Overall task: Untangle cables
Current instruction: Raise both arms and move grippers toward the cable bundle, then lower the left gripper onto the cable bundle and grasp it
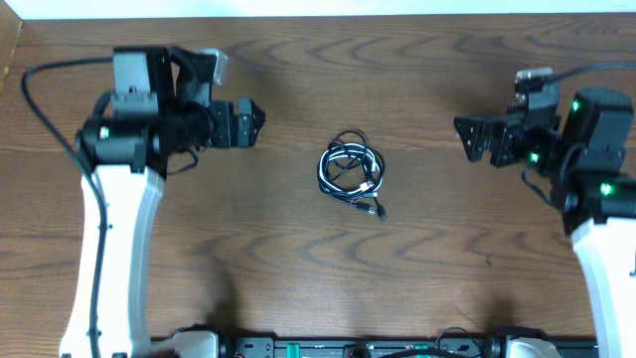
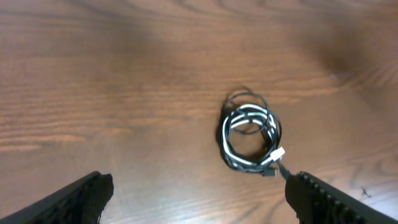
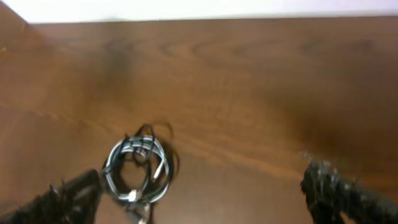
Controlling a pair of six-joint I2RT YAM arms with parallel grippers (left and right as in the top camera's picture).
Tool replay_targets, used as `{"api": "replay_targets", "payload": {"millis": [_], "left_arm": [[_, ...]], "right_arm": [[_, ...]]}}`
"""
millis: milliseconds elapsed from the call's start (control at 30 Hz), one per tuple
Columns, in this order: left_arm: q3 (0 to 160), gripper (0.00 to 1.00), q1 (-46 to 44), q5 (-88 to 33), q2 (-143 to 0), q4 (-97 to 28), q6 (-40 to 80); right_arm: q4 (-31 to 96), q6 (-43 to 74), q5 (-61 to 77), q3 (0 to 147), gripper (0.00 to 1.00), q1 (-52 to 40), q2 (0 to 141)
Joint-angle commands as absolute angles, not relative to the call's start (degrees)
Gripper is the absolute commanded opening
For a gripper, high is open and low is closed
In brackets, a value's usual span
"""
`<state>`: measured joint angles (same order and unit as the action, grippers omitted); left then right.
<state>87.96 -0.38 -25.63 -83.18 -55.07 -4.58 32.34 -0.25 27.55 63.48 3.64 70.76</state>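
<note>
only overhead shows left end effector (image 1: 256, 121) and right end effector (image 1: 463, 137) together, wide, flanking cables (image 1: 353, 175).

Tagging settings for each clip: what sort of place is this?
Likely a robot test bench, not a home: a wood-grain table, a left arm and right arm at it, the cables laid between.

Access to cables (image 1: 352, 177): open from both sides.
Coil lies alone on the table (image 1: 397, 70); bare wood runs from it to the left gripper (image 1: 256, 119) and right gripper (image 1: 461, 135), both well apart, jaws spread. Only the coil sits between them.
</note>
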Motion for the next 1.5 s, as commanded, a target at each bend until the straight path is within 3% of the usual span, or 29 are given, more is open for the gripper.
{"api": "replay_targets", "payload": {"millis": [0,167,467,933,1467], "left_arm": [[94.6,0.94,-0.4,-26.6,-87.6,-58.5,-5.4],[101.3,0.94,-0.4,-26.5,-92.9,-63.6,-6.0],[101.2,0.94,-0.4,-26.4,-94.3,-61.5,-5.7],[96.4,0.94,-2.9,-26.6,-94.4,-59.5,5.2],[84.8,0.87,-11.2,-26.2,-97.2,-46.7,12.8]], "right_arm": [[35.8,-1.4,28.7,69.5,0.99,4.1,75.1],[41.3,-1.4,28.7,75.7,0.99,4.1,80.8],[42.1,-1.5,29.1,76.8,0.99,4.1,83.9],[43.2,2.3,29.1,76.3,0.99,4.0,83.9],[45.1,2.3,29.1,76.2,0.99,4.0,83.9]]}}
